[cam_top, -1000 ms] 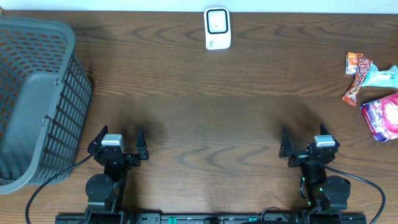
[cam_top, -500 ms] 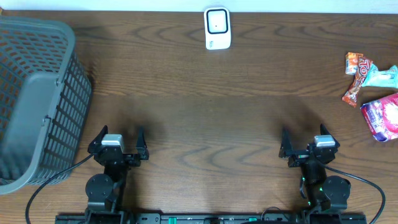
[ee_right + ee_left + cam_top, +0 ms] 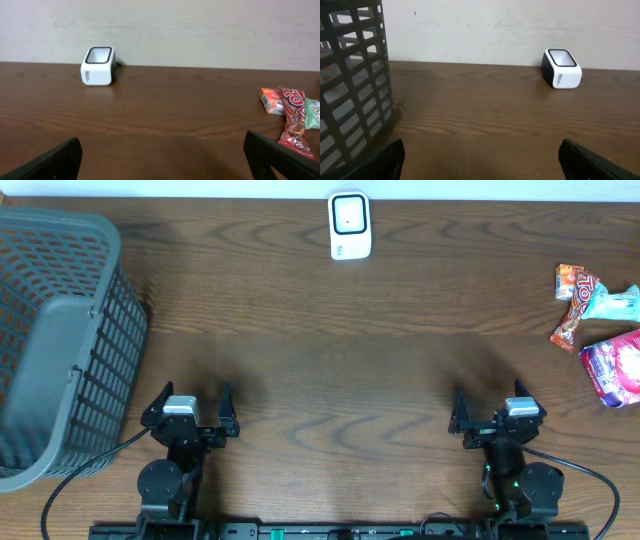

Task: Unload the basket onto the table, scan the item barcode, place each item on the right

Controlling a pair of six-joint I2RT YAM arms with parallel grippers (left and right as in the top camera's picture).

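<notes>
Left hand point(image 3: 195, 405) and right hand point(image 3: 488, 405) are spread wide, empty; crinkly, possibly foil packets point(image 3: 578, 305) lie right of the boxy white scanner point(image 3: 350, 225).

Nothing is legible. The scanner point(image 3: 564, 78), upper right in the left wrist view, has a small grey mark on its side, blurred. Print on the snack wrappers point(image 3: 292, 120) is equally unreadable.

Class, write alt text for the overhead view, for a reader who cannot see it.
A white scanner sits at the far edge of a wooden table, snack packets at its right edge and a grey basket at its left. At the near edge, the left gripper and right gripper are both open and empty.
</notes>
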